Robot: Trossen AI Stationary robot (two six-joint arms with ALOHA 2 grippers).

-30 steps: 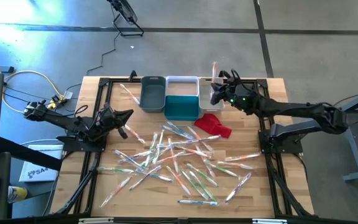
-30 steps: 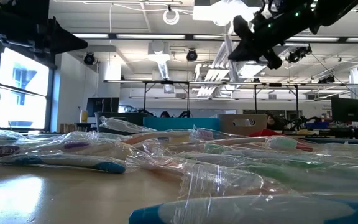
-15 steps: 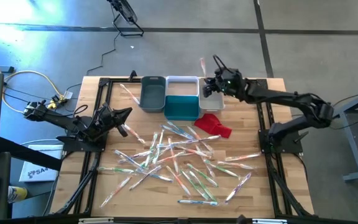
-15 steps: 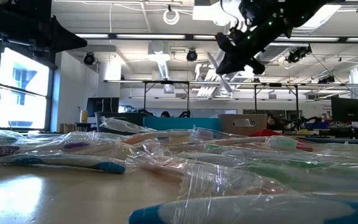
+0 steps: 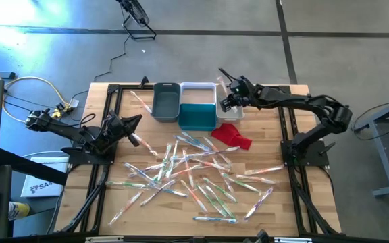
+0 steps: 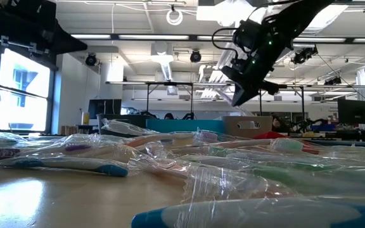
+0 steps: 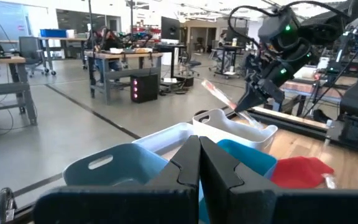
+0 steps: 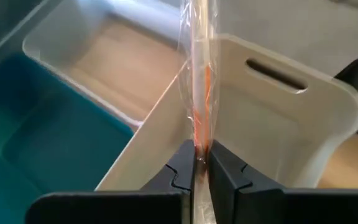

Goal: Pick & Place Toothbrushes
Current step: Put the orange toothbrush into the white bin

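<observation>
Right end effector clamped on orange-handled toothbrush in crinkled clear wrapper, above white bin.

Back edge is crowded: small grey plastic bin, teal bin and white bin sit touching, crumpled red cloth just beside them. Wrapped toothbrushes litter the wooden table's middle; bare wood on the far right.

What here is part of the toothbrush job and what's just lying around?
Job: right gripper shut on an orange toothbrush over the white bin; loose toothbrushes on the table; grey bin; teal bin.
Lying about: red cloth; idle left gripper.
</observation>
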